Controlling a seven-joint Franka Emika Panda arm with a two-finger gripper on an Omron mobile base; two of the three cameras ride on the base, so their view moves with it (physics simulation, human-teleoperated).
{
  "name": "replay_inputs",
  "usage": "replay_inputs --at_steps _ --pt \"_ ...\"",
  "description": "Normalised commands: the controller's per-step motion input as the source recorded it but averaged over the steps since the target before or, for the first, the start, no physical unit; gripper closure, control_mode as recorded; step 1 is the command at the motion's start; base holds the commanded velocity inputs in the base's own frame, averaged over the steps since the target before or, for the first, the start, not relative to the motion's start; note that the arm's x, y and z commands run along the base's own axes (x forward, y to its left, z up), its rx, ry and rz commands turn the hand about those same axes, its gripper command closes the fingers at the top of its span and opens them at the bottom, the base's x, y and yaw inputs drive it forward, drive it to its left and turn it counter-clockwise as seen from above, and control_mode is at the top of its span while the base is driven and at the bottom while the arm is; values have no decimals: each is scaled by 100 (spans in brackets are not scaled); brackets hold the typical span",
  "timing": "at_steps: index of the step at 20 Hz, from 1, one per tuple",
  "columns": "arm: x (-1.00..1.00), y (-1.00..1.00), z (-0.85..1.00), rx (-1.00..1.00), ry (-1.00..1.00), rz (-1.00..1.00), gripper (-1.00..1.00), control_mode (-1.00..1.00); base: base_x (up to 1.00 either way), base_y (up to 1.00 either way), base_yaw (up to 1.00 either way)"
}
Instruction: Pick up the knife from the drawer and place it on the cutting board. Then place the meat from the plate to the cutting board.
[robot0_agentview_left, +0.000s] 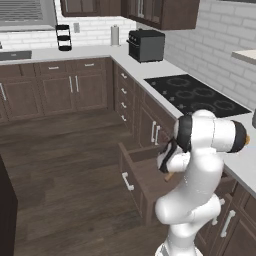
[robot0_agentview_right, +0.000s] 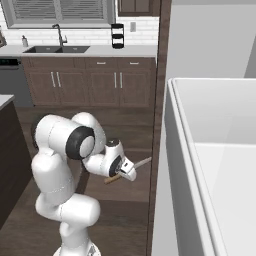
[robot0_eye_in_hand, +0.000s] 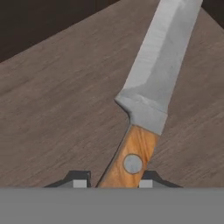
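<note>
The pincer (robot0_eye_in_hand: 112, 183) is closed on the wooden handle of the knife (robot0_eye_in_hand: 151, 83), one dark tip on each side of it near the rivet. The grey blade runs away from the tips over the brown wooden floor of the drawer (robot0_agentview_left: 145, 175). In the right base view the pincer (robot0_agentview_right: 128, 171) holds the knife (robot0_agentview_right: 131, 169) tilted, blade pointing up and right. The drawer stands pulled out below the worktop (robot0_agentview_left: 240, 160), beside the black cooktop (robot0_agentview_left: 197, 95).
</note>
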Motion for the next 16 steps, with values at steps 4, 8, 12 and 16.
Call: replay_inputs --at_steps 4,8,12,16 --pt "0 18 100 0 -9 -2 100 -100 0 0 0" --pt "-7 36 100 -2 -6 -4 100 -100 0 0 0" --pt "-18 26 100 -1 -7 -3 100 -100 0 0 0" --pt "-53 0 100 0 -1 0 100 -100 0 0 0"
